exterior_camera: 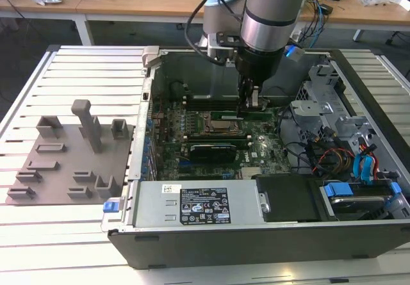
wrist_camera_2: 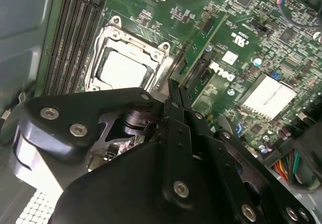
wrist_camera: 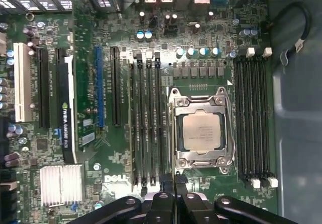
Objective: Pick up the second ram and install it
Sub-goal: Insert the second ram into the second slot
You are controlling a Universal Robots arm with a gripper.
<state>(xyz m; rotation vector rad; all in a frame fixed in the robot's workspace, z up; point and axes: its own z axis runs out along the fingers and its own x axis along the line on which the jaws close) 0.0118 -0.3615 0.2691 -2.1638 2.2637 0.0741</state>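
The jaws (wrist_camera_2: 173, 95) are drawn together, with no gap seen between the tips in both wrist views. They are still above the board inside the open case (exterior_camera: 192, 230). The ram (wrist_camera_2: 204, 45) is held on edge above the board, directly at the tips, and runs straight away from them. In the exterior view the ram (exterior_camera: 240, 114) is seen as a green strip right under the jaws (exterior_camera: 252, 105).

The step in hand is judged to be the seating of the ram, the pick-up being already done. A straight, even press along the slot will be called for, so that both ends are driven home and no tilt is left.

Just beside the jaws lies the CPU socket (wrist_camera_2: 123, 65), its metal frame closed. Beyond the socket a second bank of slots (wrist_camera: 254, 118) is seen. Farther off, on the opposite side, a black card (wrist_camera: 65, 108) is plugged in. Well apart, outside the case, a grey fixture plate (exterior_camera: 70, 163) is set on the desk (exterior_camera: 83, 67).
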